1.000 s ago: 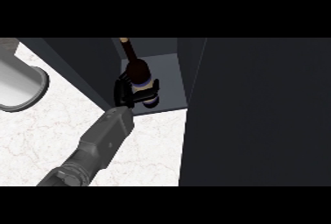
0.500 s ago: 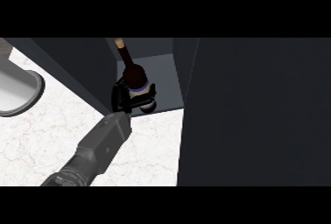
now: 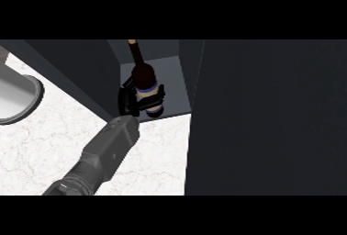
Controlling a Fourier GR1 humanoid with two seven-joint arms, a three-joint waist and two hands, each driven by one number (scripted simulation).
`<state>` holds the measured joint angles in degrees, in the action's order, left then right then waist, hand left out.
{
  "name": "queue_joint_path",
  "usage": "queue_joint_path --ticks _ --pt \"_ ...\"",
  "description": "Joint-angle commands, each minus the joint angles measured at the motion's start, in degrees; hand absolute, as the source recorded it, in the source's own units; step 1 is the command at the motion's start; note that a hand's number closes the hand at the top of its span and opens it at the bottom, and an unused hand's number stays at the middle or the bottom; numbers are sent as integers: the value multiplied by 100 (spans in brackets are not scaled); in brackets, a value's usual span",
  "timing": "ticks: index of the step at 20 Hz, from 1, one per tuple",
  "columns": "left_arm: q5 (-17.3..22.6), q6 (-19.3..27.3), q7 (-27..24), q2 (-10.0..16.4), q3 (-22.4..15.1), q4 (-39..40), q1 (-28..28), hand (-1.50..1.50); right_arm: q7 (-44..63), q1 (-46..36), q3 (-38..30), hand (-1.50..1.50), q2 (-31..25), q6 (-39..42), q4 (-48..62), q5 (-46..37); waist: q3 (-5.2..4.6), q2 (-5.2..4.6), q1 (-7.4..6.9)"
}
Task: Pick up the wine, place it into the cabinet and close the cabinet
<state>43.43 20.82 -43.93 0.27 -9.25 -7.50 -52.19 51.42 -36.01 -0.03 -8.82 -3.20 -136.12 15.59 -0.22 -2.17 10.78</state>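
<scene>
1. The cabinet (image 3: 264, 114) fills most of the view. A broad dark panel covers the whole right side, and another dark wall slants down from the upper left. Between them lies a narrow open compartment with a lighter grey inner surface (image 3: 173, 78).
2. The counter (image 3: 41, 147) is white marble with faint veins. It takes up the lower left and runs up to the foot of the cabinet.
3. A grey forearm (image 3: 102, 156) rises from the lower edge at the left and slants up and to the right, ending at the mouth of the compartment.
4. A grey round vessel (image 3: 17, 98) stands on the counter at the left edge, partly cut off and well apart from the arm.
5. The wine bottle (image 3: 143, 75) is inside the open compartment. It is dark, with a pale banded label and a tan-capped neck pointing towards the top of the view. Its base sits near the compartment's front edge. Whether it rests on the cabinet floor cannot be told.
6. The left robot hand (image 3: 129, 101), black, is closed round the lower body of the wine bottle. Its fingers (image 3: 157, 95) wrap across the label from the left side, so the hand holds the bottle within the cabinet opening.
</scene>
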Motion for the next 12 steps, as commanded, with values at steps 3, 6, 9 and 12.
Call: queue_joint_path --ticks 3,6,9,12 --pt "170 326 249 -26 -127 -94 -263 150 -4 129 -41 -150 44 -35 -208 68 1 15 25" --pt "198 339 257 -26 -194 -114 -348 150 -102 174 -130 -150 -10 114 -41 172 4 -23 -23" --pt "335 491 407 -26 -177 -149 -516 150 -64 139 -36 -150 62 35 -73 118 0 -1 -53" --pt "302 563 416 -26 -202 -50 -693 150 -73 383 -154 -150 3 84 -298 101 9 3 -106"
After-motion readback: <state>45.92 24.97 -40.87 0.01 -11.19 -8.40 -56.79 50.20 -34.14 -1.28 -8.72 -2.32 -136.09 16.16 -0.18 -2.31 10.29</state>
